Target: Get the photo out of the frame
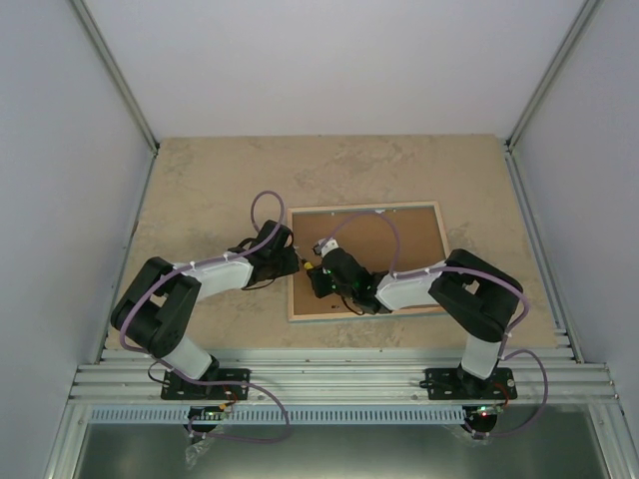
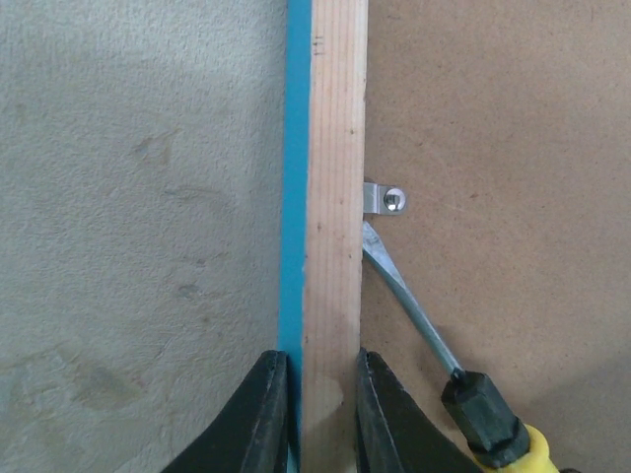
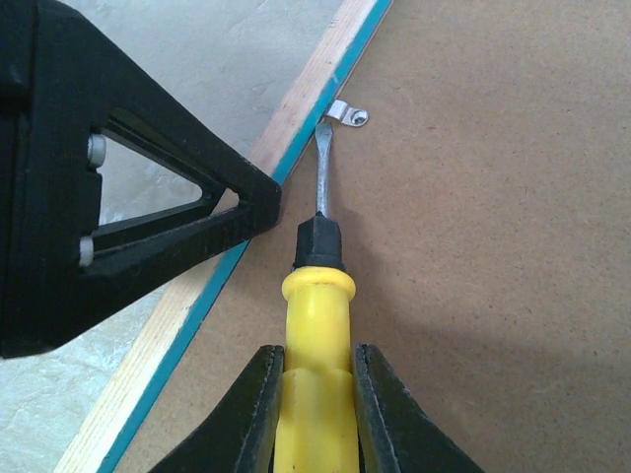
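Firstly, we list the frame [image 1: 365, 208], lying face down on the table [image 1: 200, 200] with its brown backing [image 1: 419, 239] uppermost; the photo is out of our sight. On its left wooden rail we note the left gripper [image 2: 319, 394], jaws nearly closed and pinching the rail from both sides. Just beside it we record the right gripper [image 3: 317, 394], clamped tight on a yellow-handled screwdriver [image 3: 317, 296] whose flat tip sits at a metal clip [image 2: 385, 200] on the backing, hard against the rail's inner edge.
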`<state>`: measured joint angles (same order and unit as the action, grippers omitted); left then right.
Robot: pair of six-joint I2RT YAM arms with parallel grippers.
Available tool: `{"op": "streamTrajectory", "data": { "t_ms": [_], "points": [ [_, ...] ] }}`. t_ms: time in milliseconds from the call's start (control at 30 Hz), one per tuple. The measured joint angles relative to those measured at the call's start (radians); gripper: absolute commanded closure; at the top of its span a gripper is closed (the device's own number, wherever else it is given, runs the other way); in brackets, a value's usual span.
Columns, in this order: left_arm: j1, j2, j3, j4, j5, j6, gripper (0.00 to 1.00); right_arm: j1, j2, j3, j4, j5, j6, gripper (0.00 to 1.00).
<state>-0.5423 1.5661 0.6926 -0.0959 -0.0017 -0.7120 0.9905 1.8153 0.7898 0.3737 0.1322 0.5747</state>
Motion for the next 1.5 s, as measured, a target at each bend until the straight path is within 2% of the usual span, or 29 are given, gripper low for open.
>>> {"op": "streamTrajectory", "data": {
  "t_ms": [400, 1000, 1233, 1500],
  "points": [
    [0.005, -0.003, -0.018, 0.035, 0.003, -0.011, 1.0, 0.019, 0.037, 0.021, 0.024, 0.053, 0.066, 1.0],
    [-0.023, -0.026, -0.096, 0.16, -0.047, -0.101, 1.0, 0.031, 0.086, -0.002, 0.161, 0.066, 0.106, 1.0],
    [-0.032, -0.049, -0.141, 0.211, -0.06, -0.13, 1.0, -0.015, 0.088, -0.05, 0.257, -0.045, 0.09, 1.0],
    [-0.035, -0.074, -0.177, 0.236, -0.068, -0.161, 1.0, -0.067, 0.092, -0.049, 0.268, -0.19, 0.064, 1.0]
  ]
}}
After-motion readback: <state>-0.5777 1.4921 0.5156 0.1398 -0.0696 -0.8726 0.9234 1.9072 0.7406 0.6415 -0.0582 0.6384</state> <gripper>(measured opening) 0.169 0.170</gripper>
